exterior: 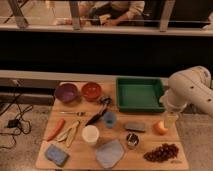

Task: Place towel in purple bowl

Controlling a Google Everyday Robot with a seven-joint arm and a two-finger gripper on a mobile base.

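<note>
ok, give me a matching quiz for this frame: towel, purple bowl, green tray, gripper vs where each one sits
Things:
1. towel
2. purple bowl
3. green tray
4. gripper

Places:
A. back left of the table, beside the red-orange bowl
B. at the table's right edge, by the orange
C. front of the table, next to the white cup
D. back right of the table

Pairs: 1-C, 2-A, 3-D, 4-B

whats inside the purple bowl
The purple bowl shows only a dark, seemingly empty inside; its near wall hides some. The towel lies by the white cup; the claw hangs far right.
</note>
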